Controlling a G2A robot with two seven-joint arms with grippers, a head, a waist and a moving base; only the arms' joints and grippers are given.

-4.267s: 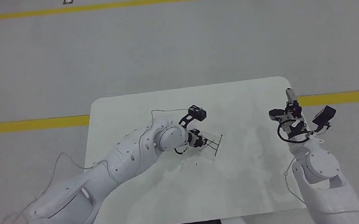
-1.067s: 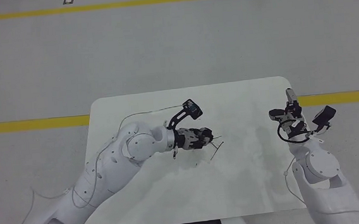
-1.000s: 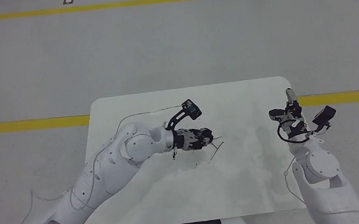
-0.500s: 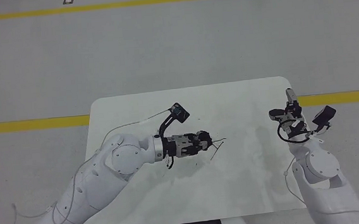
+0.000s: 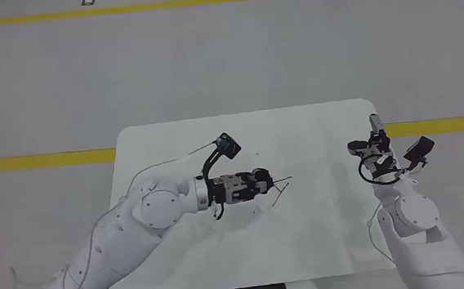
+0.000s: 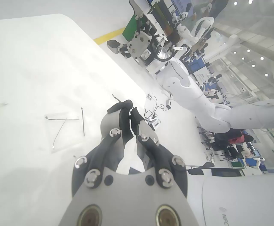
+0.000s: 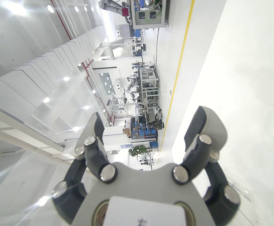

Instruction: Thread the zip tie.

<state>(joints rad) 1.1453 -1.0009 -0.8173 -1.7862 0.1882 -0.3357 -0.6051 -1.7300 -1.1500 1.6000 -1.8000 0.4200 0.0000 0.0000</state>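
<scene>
Zip tie [image 6: 116, 98] in grip of left pincer [image 6: 130, 108]

You see the left end effector [image 5: 265, 179] over the desk's [image 5: 321, 236] middle, a zip tie [image 6: 116, 98] clamped in it; loose zip ties [image 6: 64, 119] lie just beside, the right end effector [image 5: 368, 134] well apart at the right edge.

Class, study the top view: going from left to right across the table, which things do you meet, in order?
Left hand → the zip tie it grips, poking out to the right → right hand, open, at the right edge of the table. The loose zip ties overlap the gripped one, so they are left out.
</scene>
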